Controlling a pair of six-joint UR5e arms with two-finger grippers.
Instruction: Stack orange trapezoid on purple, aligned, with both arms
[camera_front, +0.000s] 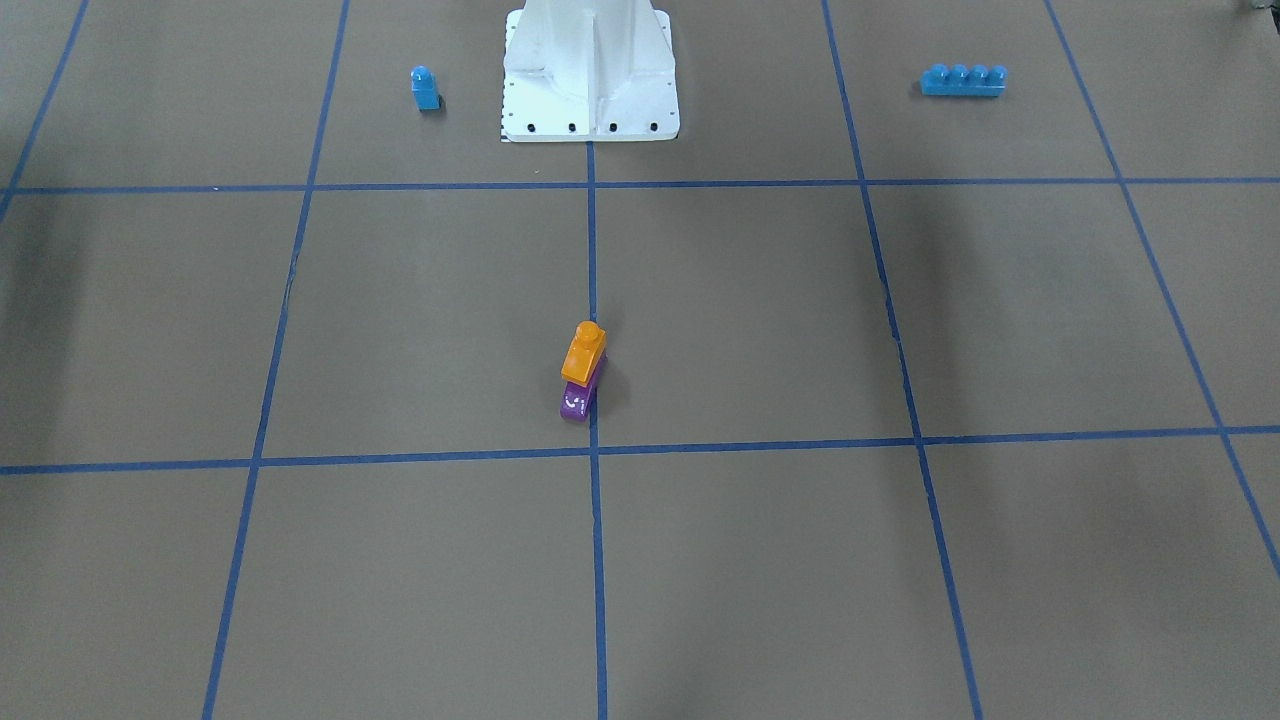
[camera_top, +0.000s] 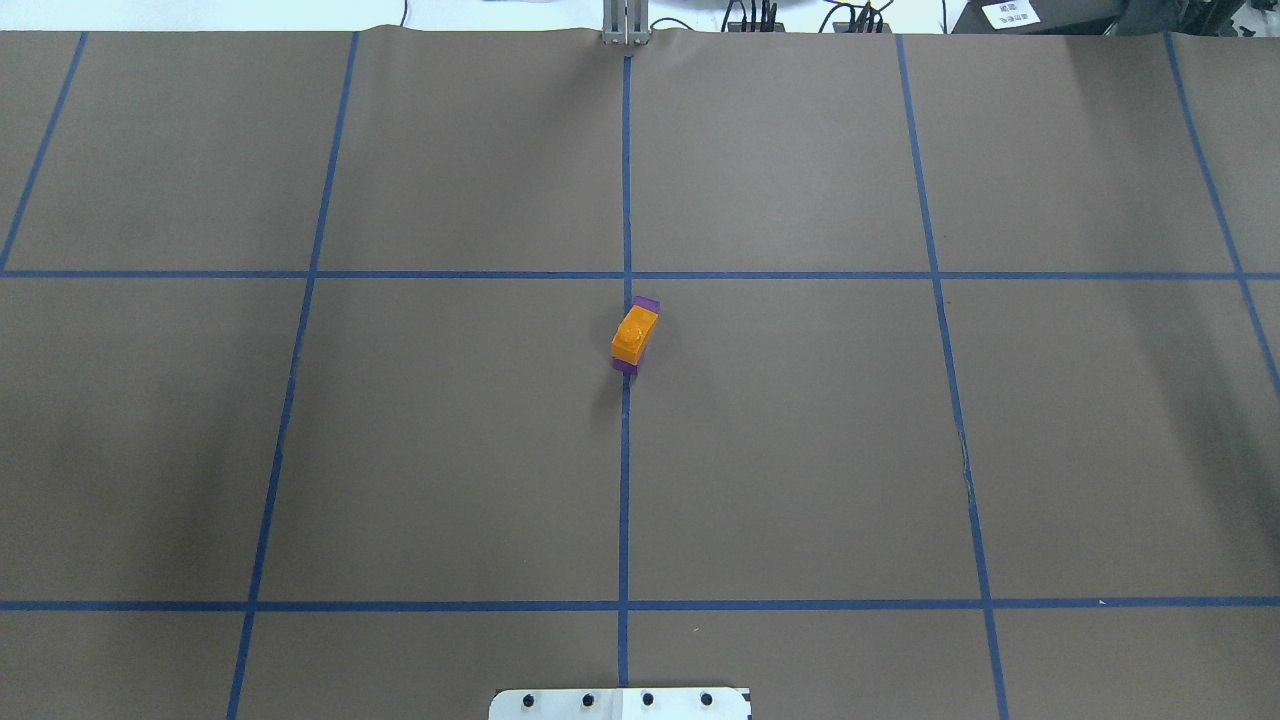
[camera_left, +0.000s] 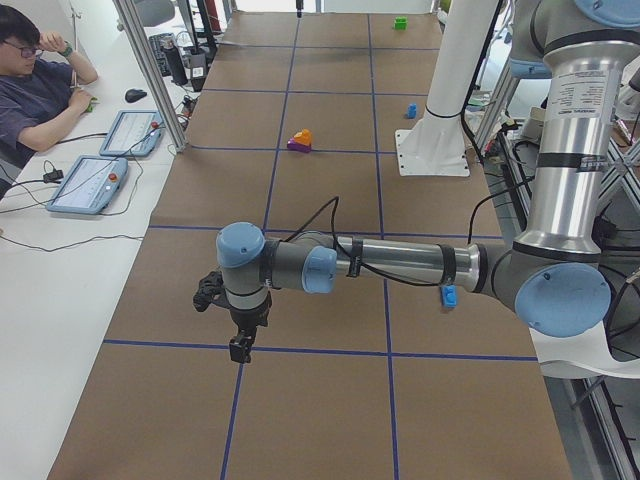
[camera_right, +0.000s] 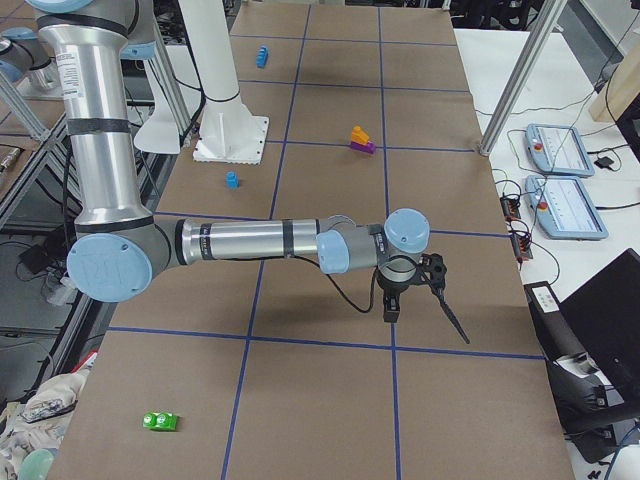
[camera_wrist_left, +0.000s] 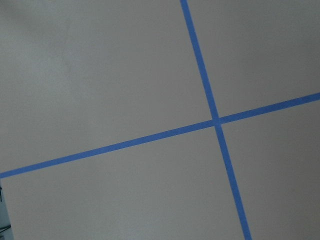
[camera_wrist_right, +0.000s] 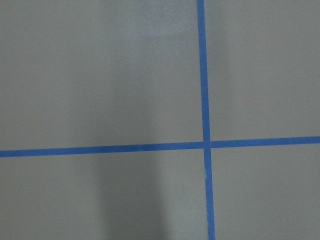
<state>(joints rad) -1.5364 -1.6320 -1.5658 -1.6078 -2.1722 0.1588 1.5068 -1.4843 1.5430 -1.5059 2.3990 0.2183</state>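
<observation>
- Nearest in the left side view, the big grey-and-silver left arm (camera_left: 400, 262) reaches low across the middle of the picture. Its black left gripper (camera_left: 240, 347) hangs over the paper. I cannot tell if its jaws are apart or together.
- In the right side view, the big grey-and-silver right arm (camera_right: 250, 240) does the same. I cannot tell how the jaws of its black right gripper (camera_right: 391, 312) stand either.
- Both grippers are well apart from the bricks on the wide brown paper table (camera_top: 450, 450).
- At the middle of the front view, the small shiny orange trapezoid brick (camera_front: 584, 355) sits on top of the small shiny dark purple brick (camera_front: 577, 402), touching it.
- From overhead, a little purple peeks out at both ends, but the two look lined up.
- I think the stacking is done and nothing big is left.
</observation>
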